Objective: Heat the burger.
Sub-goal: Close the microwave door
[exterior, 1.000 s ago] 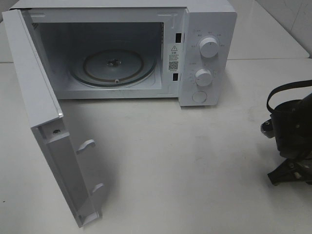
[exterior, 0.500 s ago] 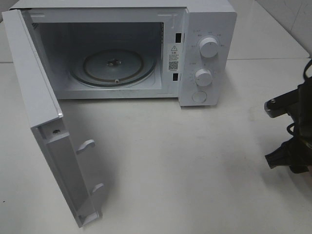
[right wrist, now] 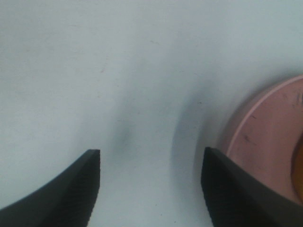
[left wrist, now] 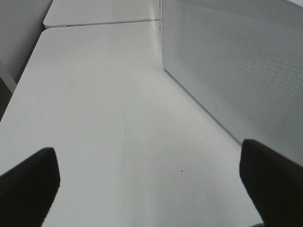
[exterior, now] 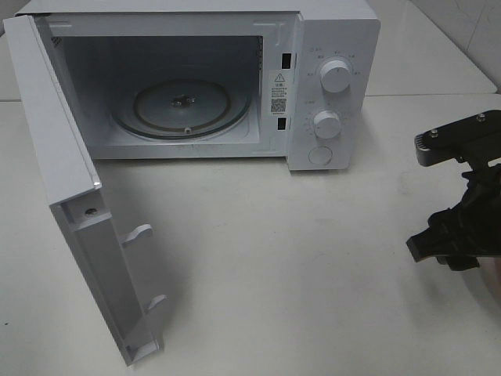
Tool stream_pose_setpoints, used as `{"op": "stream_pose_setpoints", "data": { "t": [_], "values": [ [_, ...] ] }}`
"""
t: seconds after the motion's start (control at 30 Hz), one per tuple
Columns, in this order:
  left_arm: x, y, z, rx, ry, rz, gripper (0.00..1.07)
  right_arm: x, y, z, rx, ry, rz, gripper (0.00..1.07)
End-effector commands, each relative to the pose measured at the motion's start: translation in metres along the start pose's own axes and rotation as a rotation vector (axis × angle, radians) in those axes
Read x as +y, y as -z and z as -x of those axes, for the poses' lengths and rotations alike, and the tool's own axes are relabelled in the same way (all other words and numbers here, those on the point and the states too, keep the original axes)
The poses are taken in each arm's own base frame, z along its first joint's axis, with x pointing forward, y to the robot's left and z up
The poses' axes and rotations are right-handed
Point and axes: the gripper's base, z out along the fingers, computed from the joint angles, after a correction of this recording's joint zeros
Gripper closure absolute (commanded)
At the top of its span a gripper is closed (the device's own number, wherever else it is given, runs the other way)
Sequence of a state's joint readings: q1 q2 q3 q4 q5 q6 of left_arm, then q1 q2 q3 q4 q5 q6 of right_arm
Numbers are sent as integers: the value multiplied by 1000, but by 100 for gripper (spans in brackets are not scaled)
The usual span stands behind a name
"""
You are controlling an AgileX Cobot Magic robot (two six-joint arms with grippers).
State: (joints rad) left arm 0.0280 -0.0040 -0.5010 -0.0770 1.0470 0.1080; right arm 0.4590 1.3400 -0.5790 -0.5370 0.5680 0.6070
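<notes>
Only an orange-brown sliver (right wrist: pixel 300 165) shows at the edge of the right wrist view, on the pink plate (right wrist: pixel 270 137); I cannot tell if it is the burger. My right gripper (right wrist: pixel 150 189) is open over bare table just beside the plate's rim, with nothing between its fingers. In the high view the right arm (exterior: pixel 462 196) hangs at the far right edge, over the plate's rim (exterior: pixel 491 280). My left gripper (left wrist: pixel 149 189) is wide open and empty, well above the table beside the microwave's perforated side wall (left wrist: pixel 236 71); the high view does not show it.
The white microwave (exterior: pixel 333 86) stands at the back with its door (exterior: pixel 70 188) swung fully open to the left. Its glass turntable (exterior: pixel 182 106) is bare. White table (exterior: pixel 297 266) stretches between the microwave and the right arm.
The right arm has turned and shifted a little left, further into the high view, and its jaws have opened wider. The left side and the microwave have not moved.
</notes>
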Motion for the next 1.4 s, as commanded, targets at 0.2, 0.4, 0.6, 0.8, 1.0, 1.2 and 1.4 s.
{"op": "stream_pose_setpoints", "data": {
  "t": [0.2, 0.4, 0.6, 0.8, 1.0, 1.2, 1.4],
  "values": [
    [0, 2, -1, -27, -3, -1, 9, 4, 26, -4, -57, 103, 156, 29],
    [0, 2, -1, -27, -3, -1, 9, 1, 42, -11, -70, 120, 190, 23],
    [0, 2, -1, -27, -3, -1, 9, -6, 69, -13, -63, 112, 221, 25],
    [0, 2, -1, -27, -3, -1, 9, -18, 102, -27, -72, 107, 229, 29],
    [0, 2, -1, -27, -3, -1, 9, -26, 115, -41, -84, 97, 227, 30],
    [0, 2, -1, -27, -3, -1, 9, -38, 137, -70, -181, 82, 232, 31],
    [0, 2, -1, -27, -3, -1, 9, -49, 137, -94, -239, 1, 202, 31]
  ]
}}
